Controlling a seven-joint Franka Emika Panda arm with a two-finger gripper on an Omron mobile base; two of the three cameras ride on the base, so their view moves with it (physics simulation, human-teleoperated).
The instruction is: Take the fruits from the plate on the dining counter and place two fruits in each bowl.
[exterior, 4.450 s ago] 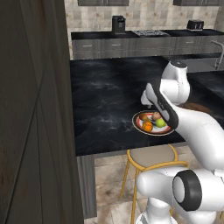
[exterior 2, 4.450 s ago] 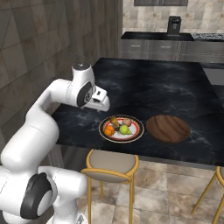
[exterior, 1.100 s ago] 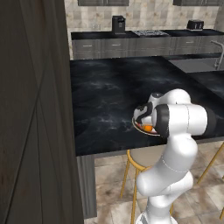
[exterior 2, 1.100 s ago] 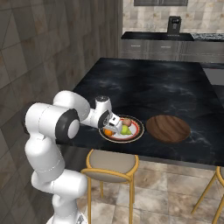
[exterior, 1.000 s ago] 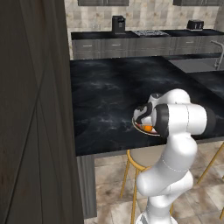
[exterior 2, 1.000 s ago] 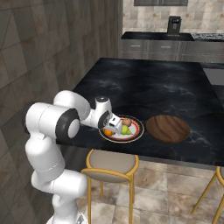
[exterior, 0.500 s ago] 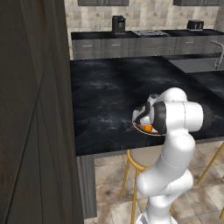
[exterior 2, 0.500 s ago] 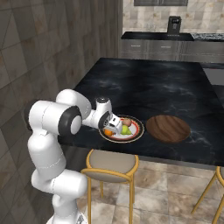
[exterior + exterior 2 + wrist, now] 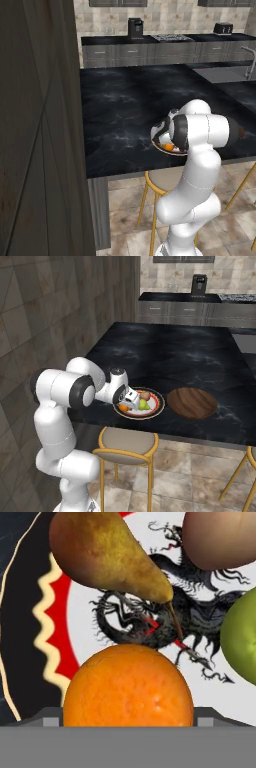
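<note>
One plate [image 9: 156, 409] with a red rim, four fruits on it, one orange [image 9: 128, 686], one brown pear [image 9: 102, 553], one green fruit [image 9: 241, 643], one tan fruit [image 9: 220, 537], one wooden bowl [image 9: 192, 403], two stools.

Robot arm [image 9: 192, 170]: white glossy shell, rounded tubular links, bulbous elbow and shoulder housings. Joints: dark grey/black bands btwn links, one round dark end cap on the upper housing [image 9: 80, 392]. Hand section white w/ dark underside; gripper [image 9: 131, 401] small, pale w/ dark parts, detail too small to tell. No cables, screws or markings seen.
</note>
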